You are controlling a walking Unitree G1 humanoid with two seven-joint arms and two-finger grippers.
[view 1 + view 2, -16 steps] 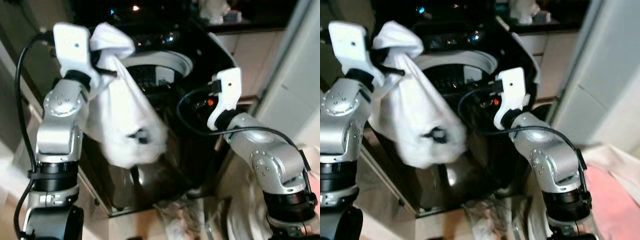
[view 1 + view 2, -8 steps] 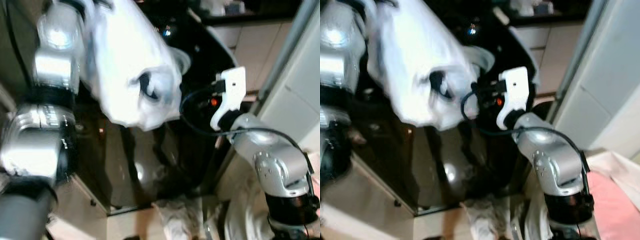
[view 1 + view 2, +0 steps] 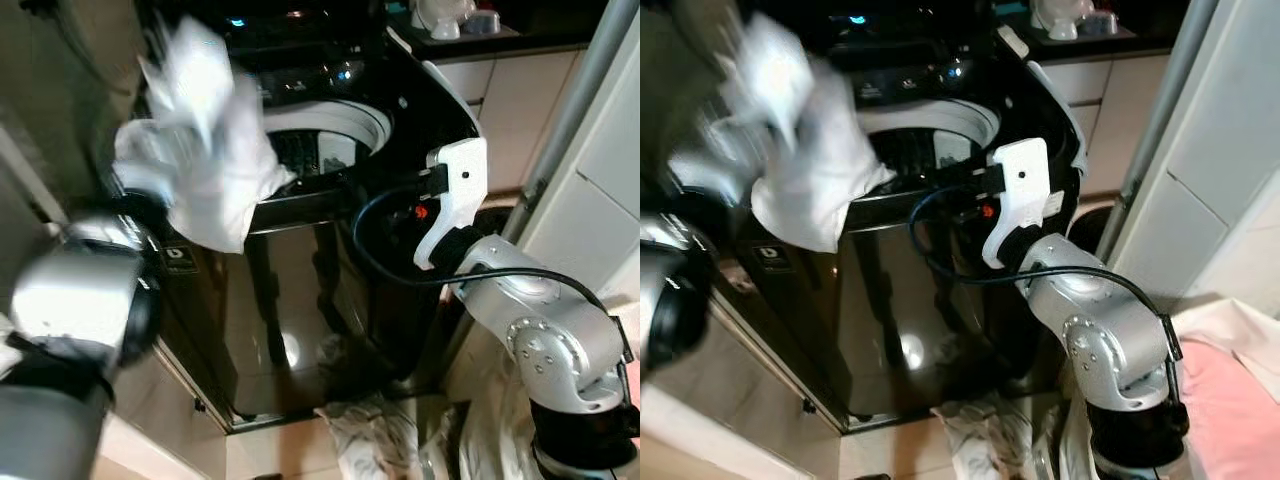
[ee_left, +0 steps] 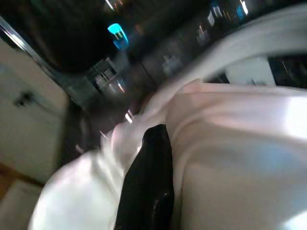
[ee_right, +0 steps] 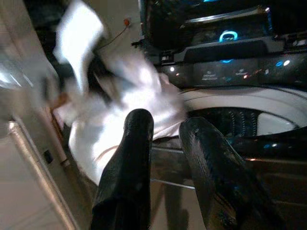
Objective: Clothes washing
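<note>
A black top-loading washing machine [image 3: 300,290] stands before me, its drum opening [image 3: 325,140] ringed in white and uncovered. A white garment [image 3: 205,170] is bunched and blurred over the washer's front left corner, its lower edge draped on the rim. It hangs from my left gripper [image 4: 160,132], which is shut on it; one black finger [image 4: 148,187] presses into the cloth. My right gripper [image 5: 166,120] is open and holds nothing. It hovers by the washer's right front side and points across the drum toward the garment.
The washer's lid [image 3: 435,90] stands raised at the back. Crumpled clothes [image 3: 375,440] lie on the floor at the washer's foot. A white door or cabinet [image 3: 600,150] is close on the right, with pink cloth [image 3: 1230,400] below it. A dark counter [image 3: 470,35] runs behind.
The left arm has swung the garment from hanging low before the washer's front to bunched up over the front left rim. The right arm has hardly moved; the view has hardly shifted.
</note>
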